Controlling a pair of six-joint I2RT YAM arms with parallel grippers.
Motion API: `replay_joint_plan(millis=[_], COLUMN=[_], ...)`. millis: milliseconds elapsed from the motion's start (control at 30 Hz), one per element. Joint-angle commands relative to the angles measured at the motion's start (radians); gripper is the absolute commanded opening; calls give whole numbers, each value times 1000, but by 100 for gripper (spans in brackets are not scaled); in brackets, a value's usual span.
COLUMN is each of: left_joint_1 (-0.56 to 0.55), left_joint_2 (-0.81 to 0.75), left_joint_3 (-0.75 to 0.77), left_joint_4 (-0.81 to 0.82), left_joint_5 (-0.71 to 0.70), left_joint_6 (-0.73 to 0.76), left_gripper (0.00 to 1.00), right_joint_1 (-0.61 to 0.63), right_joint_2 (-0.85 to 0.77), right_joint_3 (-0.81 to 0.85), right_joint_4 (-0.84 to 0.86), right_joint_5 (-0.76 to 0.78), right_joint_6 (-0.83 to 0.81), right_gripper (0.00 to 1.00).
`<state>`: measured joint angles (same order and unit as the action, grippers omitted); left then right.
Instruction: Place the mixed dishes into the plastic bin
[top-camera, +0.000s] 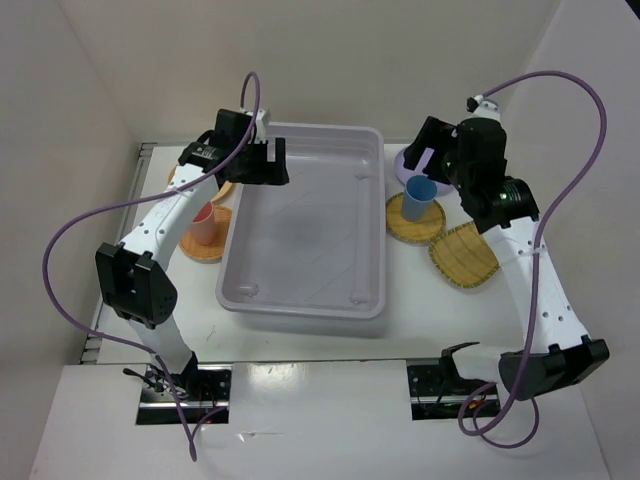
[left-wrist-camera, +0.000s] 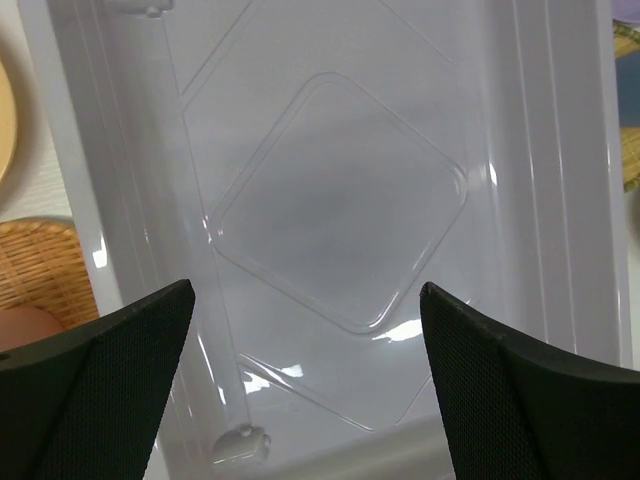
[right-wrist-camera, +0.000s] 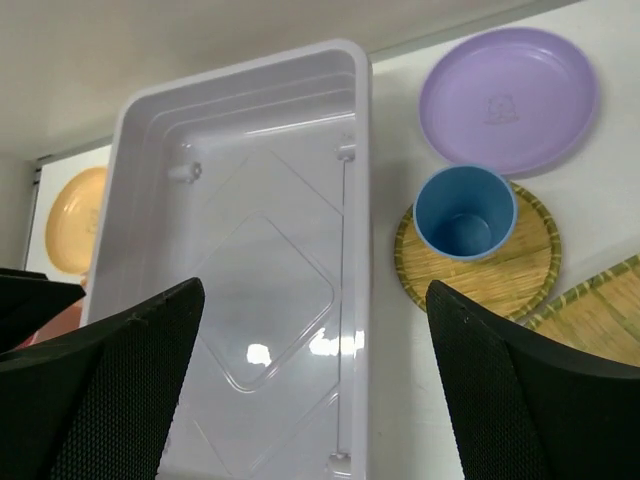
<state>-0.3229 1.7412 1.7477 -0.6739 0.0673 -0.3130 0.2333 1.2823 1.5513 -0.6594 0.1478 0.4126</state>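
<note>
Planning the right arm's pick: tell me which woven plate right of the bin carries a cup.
The round woven plate beside the bin, with the blue cup on it. The other woven plate, farther from the bin, is bare.

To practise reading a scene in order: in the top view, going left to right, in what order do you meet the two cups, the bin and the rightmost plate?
pink cup → bin → blue cup → woven plate

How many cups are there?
2. The blue cup stands on a woven plate right of the plastic bin; the salmon-pink cup is left of it.
</note>
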Motion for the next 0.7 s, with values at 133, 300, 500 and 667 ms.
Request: replay_joint_plan(millis=[133,300,500,667], left_joint_1=[-1,10,102,232], left_joint_2=[-46,-78,-107,-160], left_joint_3=[26,26,39,-43], left_joint_4=[17,-13,-49,-70], left_joint_5=[-13,-130,-196,-253], left_joint_6=[20,31,31,31], left_gripper=[100,100,100,100], right_joint_1=[8,8,8,8], right_joint_2=[20,52,129,202], right_joint_3=[-106,-97,-54,-16], right_joint_4=[61,64,115,150], right_joint_5=[5,47,56,58], right_joint_6=[-11,-35,-58,-87], right_gripper=[96,96,96,96])
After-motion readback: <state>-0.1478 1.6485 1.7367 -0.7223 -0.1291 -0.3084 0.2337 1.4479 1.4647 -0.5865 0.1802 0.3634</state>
